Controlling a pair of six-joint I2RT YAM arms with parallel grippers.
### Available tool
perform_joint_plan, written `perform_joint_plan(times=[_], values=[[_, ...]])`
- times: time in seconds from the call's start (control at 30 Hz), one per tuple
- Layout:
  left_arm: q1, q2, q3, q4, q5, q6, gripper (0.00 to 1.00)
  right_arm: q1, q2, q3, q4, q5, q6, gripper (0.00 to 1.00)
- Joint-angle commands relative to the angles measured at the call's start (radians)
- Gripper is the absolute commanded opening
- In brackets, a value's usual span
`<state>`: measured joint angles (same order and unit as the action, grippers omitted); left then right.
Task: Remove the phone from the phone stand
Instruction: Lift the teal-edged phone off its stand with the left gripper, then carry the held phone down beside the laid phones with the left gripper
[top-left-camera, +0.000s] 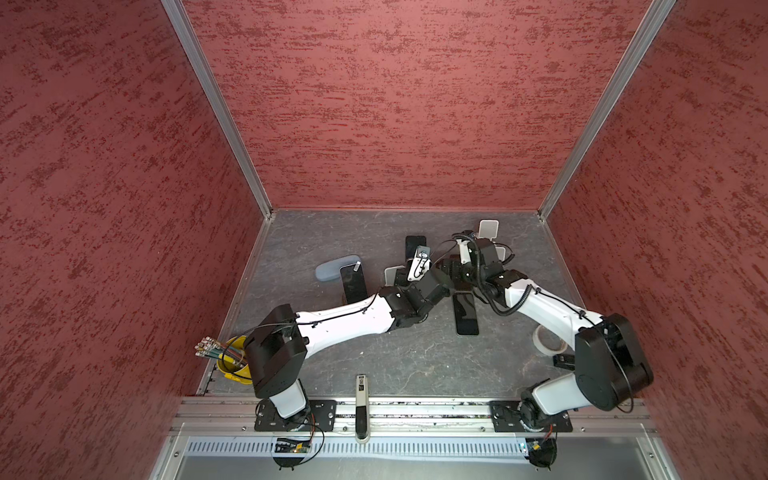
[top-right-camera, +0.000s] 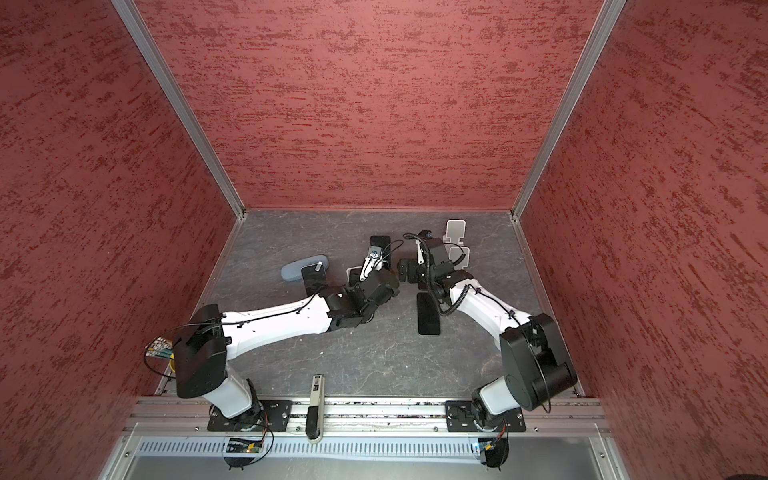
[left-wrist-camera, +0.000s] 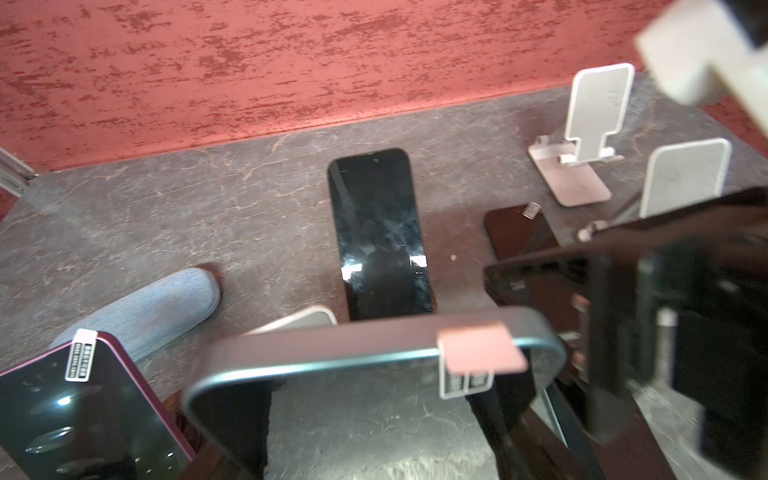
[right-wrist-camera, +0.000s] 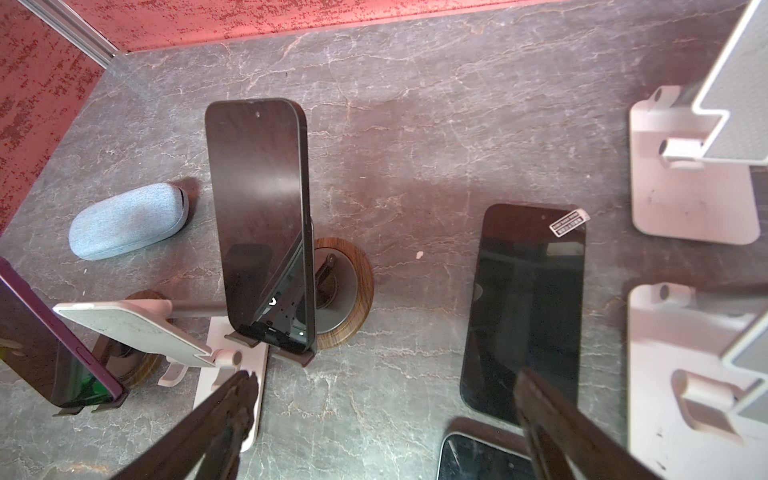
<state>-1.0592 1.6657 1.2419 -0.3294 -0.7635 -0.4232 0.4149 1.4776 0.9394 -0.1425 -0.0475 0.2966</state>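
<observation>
Left jaws are clamped on the teal-edged phone (left-wrist-camera: 332, 353)! Right jaws gape wide above the table (right-wrist-camera: 415, 124).

teal-edged phone (left-wrist-camera: 353, 345) above pale stand (left-wrist-camera: 300, 321)

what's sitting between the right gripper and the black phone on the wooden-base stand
An empty pale phone stand: its base lies right by one finger of the open right gripper, beside the cradle holding the black phone on the wooden-base stand. The rest of the gap is bare table; a straight reach may clip it.
</observation>
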Motion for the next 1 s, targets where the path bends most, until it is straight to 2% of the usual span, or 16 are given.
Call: perform_joint_plan(times=[0.0,0.5,0.83,0.97], values=[[-0.021,-0.035,0.019,-0.021,0.034,-0.027,0.6,0.009,-0.063,-0.005,0.018,0.026,0.016,0.99],[-0.048,0.051,0.046,-0.078,0.281,-0.175,0.61,0.009,-0.154,0.001,0.01,0.072,0.021,0.99],[-0.001,0.139,0.083,-0.105,0.473,-0.264,0.62,0.009,-0.204,-0.008,-0.004,0.167,-0.002,0.99],[0.014,0.162,0.101,-0.118,0.509,-0.298,0.62,0.009,-0.23,-0.029,0.012,0.184,-0.005,0.99]])
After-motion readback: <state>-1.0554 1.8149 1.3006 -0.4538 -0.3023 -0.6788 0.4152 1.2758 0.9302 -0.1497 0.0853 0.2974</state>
